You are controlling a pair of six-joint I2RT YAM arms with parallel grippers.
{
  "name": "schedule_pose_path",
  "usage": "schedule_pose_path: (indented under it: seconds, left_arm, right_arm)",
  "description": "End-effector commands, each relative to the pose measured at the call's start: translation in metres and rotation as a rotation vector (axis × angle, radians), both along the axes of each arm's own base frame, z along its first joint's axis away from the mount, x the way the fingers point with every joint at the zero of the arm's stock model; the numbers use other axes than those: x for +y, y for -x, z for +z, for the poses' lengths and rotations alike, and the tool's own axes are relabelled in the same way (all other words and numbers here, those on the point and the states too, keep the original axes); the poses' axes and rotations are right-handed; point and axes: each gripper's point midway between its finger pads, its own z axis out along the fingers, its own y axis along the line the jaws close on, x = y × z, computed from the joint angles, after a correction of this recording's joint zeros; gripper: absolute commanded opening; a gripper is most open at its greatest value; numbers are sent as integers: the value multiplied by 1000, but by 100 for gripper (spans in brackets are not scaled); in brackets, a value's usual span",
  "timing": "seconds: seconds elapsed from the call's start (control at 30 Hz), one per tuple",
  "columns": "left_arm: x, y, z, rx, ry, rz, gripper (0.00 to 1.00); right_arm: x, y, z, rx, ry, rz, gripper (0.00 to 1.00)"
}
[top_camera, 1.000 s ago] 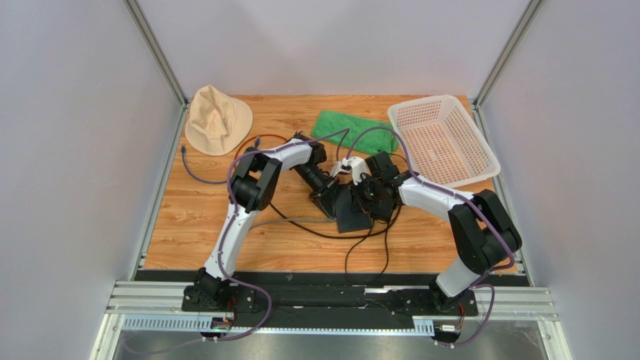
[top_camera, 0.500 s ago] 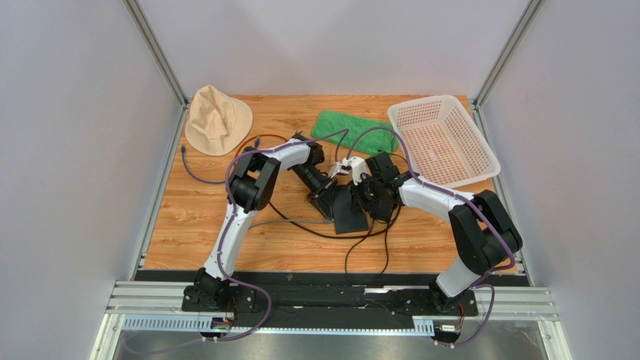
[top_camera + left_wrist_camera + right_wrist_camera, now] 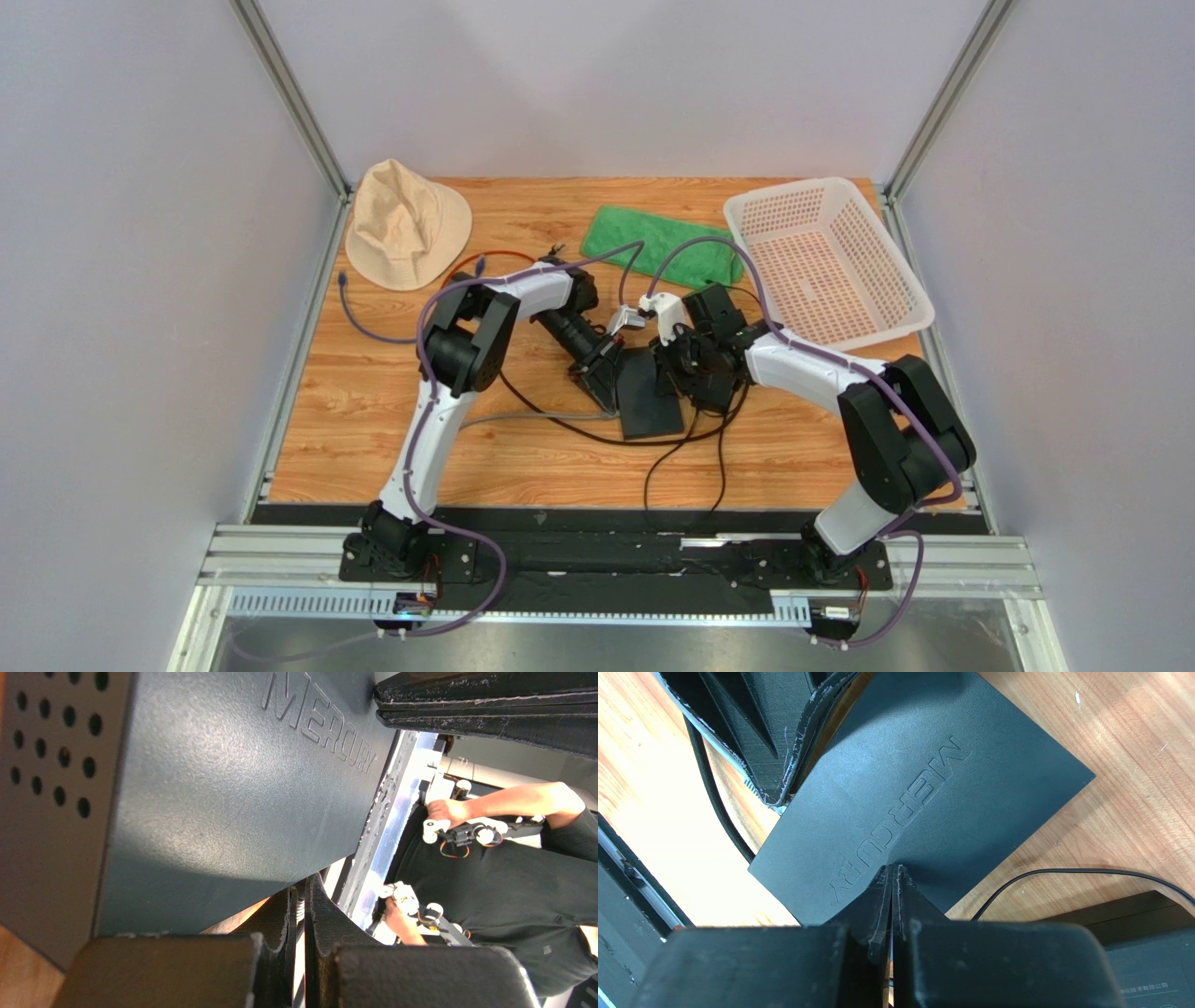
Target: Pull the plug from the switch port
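The switch [image 3: 648, 399] is a flat matte black box marked MERCURY [image 3: 927, 791], lying mid-table. It fills the upper left of the left wrist view [image 3: 210, 798]. Its port is hidden. My left gripper [image 3: 603, 375] stands at the box's left edge. Its jaws [image 3: 302, 883] are shut on a thin ribbed piece, the plug [image 3: 300, 908], with the edge of the box just beyond. My right gripper [image 3: 683, 367] is shut with nothing between its tips, which rest on the box's top face [image 3: 892, 875]. The left fingers [image 3: 773, 735] show at the box's left edge, toward its near corner.
A beige hat [image 3: 404, 224] lies at the back left, a green cloth [image 3: 659, 245] at the back middle, a white basket [image 3: 828, 266] at the back right. A black adapter brick [image 3: 1151, 945] sits beside the switch. Black cables [image 3: 673, 448] loop toward the near edge.
The left gripper has drawn slightly to the left, and the switch has shifted and turned a little with it. The right gripper stays on the box. Both grippers stay shut.
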Motion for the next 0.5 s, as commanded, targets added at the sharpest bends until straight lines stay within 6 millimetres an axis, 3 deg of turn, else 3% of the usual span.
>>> schedule_pose_path:
  seconds: [0.0,0.3,0.47]
  left_arm:
    - [24,2,-19,-33,-134,-56,0]
    - [32,17,-28,10,-145,-45,0]
    - [33,13,-18,-34,-131,-33,0]
  right_arm:
    - [-17,10,-18,35,84,-11,0]
    - [-21,10,-29,40,145,-45,0]
    - [-23,7,-38,66,191,-63,0]
